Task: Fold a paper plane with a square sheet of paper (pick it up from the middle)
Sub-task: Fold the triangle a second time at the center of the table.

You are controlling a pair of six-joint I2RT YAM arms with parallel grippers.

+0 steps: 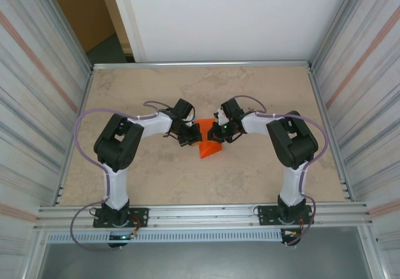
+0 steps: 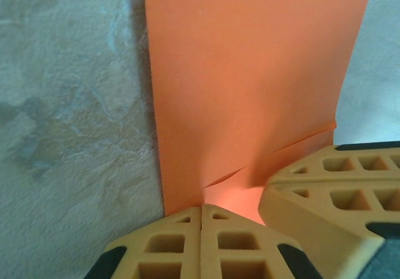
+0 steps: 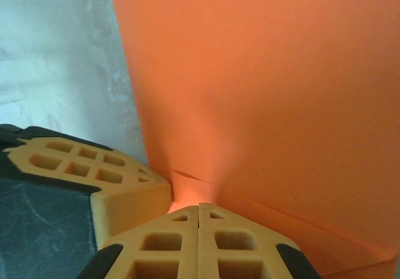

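The square sheet of paper (image 1: 209, 147) is bright orange and folded, with a layered edge and a point towards the near side. It sits mid-table between both grippers. My left gripper (image 1: 187, 136) is shut on the paper's middle part; in the left wrist view its tips (image 2: 201, 207) meet where the paper (image 2: 250, 85) rises into them. My right gripper (image 1: 217, 132) is shut on the same part just beside it, its tips (image 3: 199, 205) pinching the paper (image 3: 269, 91). Each wrist view also catches the other gripper's fingers (image 2: 325, 191) (image 3: 81, 166), almost touching. No dart-shaped paper plane is visible.
The beige tabletop (image 1: 144, 172) is ringed by a metal frame, with a rail (image 1: 200, 213) along the near edge by the arm bases. Corrugated walls stand left and right, a white panel behind.
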